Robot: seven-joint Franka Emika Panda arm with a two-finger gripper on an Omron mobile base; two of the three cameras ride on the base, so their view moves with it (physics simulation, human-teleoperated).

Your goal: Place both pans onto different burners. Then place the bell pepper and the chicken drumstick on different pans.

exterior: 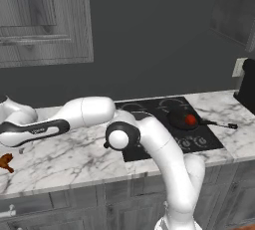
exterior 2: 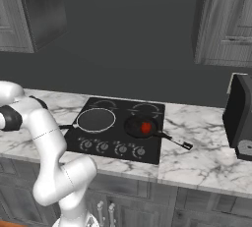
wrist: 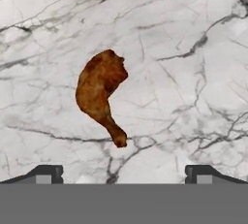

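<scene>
The chicken drumstick (wrist: 100, 88) lies on the marble counter, orange-brown, thick end away from me, and is also seen as the drumstick (exterior: 6, 163) at the far left. My gripper (wrist: 123, 177) hovers above it, open, with the fingertips (wrist: 46, 174) wide apart and nothing between them. On the black cooktop (exterior 2: 115, 142) one pan (exterior 2: 96, 120) with a pale rim sits on the left burner. A second pan (exterior 2: 140, 127) sits on the right burner and holds the red bell pepper (exterior 2: 145, 128). That pan (exterior: 182, 121) and pepper (exterior: 190, 120) also show in the left base view.
A black appliance (exterior 2: 238, 115) stands on the counter right of the cooktop. The pepper pan's handle (exterior: 219, 123) sticks out to the right over the marble. Wall cabinets (exterior: 45, 20) hang above. The drumstick lies near the counter's front edge (exterior: 60, 181).
</scene>
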